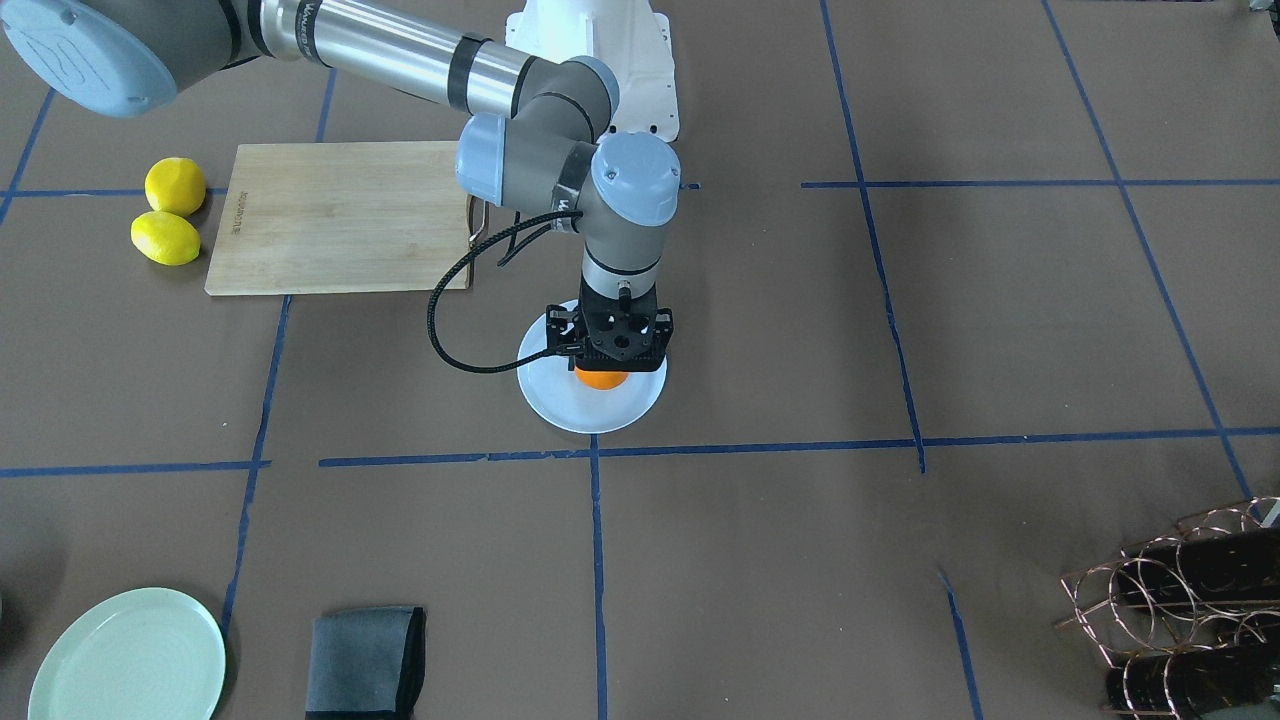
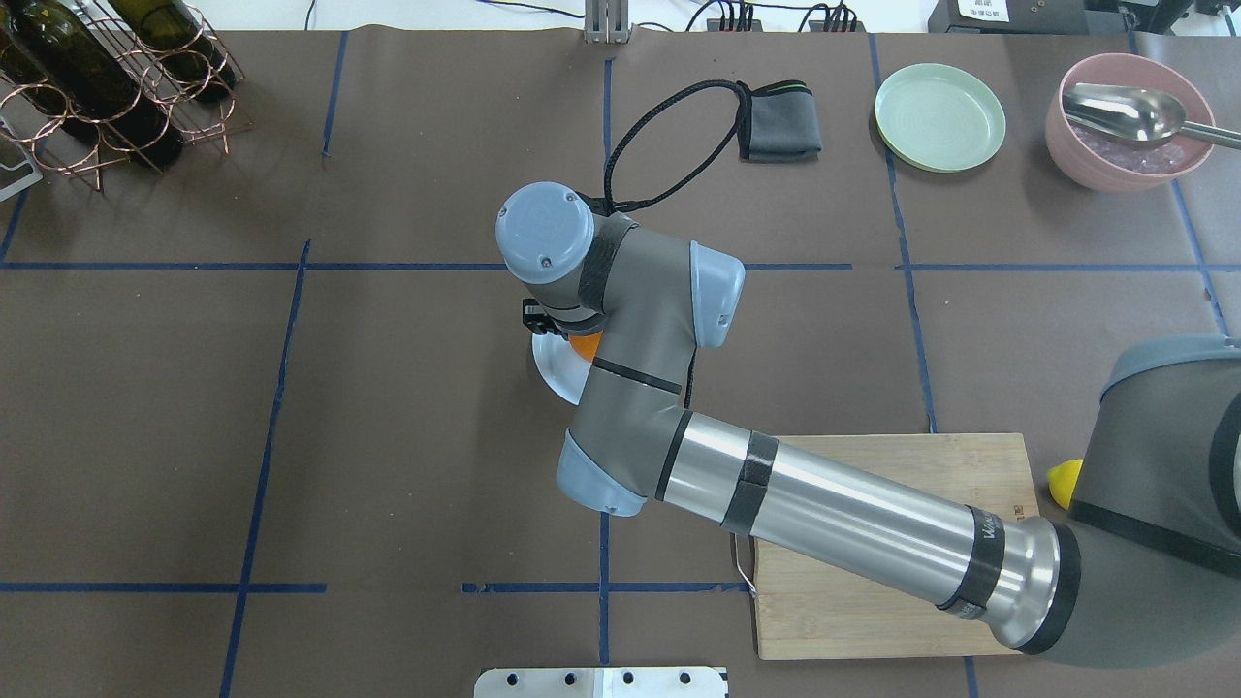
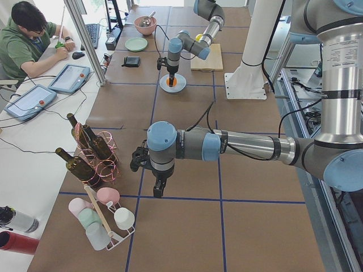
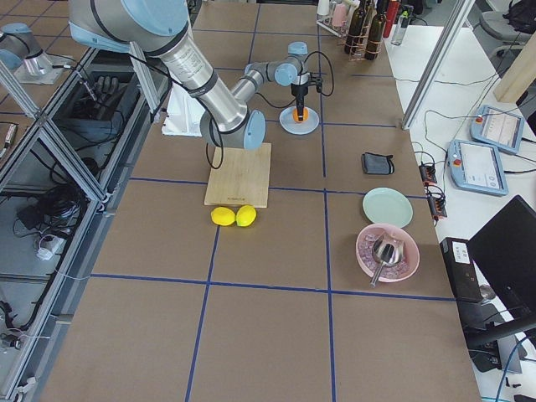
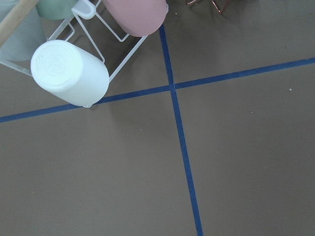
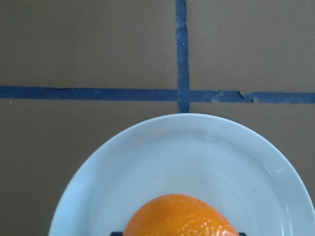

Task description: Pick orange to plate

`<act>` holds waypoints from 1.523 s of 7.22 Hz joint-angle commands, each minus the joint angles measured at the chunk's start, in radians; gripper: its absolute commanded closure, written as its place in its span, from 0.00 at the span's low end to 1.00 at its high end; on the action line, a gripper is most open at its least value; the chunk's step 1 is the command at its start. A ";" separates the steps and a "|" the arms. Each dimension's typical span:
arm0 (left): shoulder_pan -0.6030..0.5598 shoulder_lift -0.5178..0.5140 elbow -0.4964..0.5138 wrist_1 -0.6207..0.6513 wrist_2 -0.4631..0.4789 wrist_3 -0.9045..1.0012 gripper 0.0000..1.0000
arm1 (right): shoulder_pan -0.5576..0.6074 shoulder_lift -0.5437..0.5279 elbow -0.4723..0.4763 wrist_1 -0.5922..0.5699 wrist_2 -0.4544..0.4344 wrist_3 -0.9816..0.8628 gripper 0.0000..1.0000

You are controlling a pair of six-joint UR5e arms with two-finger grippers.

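The orange (image 1: 601, 379) sits low over the middle of the pale bluish-white plate (image 1: 560, 405), at about the plate's level. My right gripper (image 1: 606, 350) points straight down over it and looks shut on the orange, though its body hides the fingers. In the right wrist view the orange (image 6: 179, 216) fills the bottom centre, with the plate (image 6: 197, 147) spread out beneath it. In the overhead view the arm covers most of the orange (image 2: 585, 344) and the plate (image 2: 548, 366). My left gripper (image 3: 159, 190) hangs over bare table far from the plate; I cannot tell whether it is open or shut.
Two yellow lemons (image 1: 170, 212) lie beside a wooden cutting board (image 1: 340, 215). A pale green plate (image 1: 128, 655) and a folded grey cloth (image 1: 365, 660) sit by the far edge. A wire bottle rack (image 1: 1180, 590), a pink bowl with spoon (image 2: 1129, 121) and a cup rack (image 5: 69, 73) stand at the edges.
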 commanded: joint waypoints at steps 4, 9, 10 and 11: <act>0.000 0.001 0.000 0.000 0.000 -0.001 0.00 | 0.026 -0.046 0.086 -0.004 0.013 -0.021 0.00; 0.002 0.003 0.007 0.012 -0.002 0.001 0.00 | 0.490 -0.431 0.508 -0.128 0.405 -0.624 0.00; 0.002 0.003 0.007 0.014 -0.002 0.001 0.00 | 0.580 -0.520 0.519 -0.128 0.441 -0.802 0.00; 0.002 0.012 0.003 0.011 -0.002 0.003 0.00 | 0.669 -0.594 0.518 -0.131 0.466 -0.981 0.00</act>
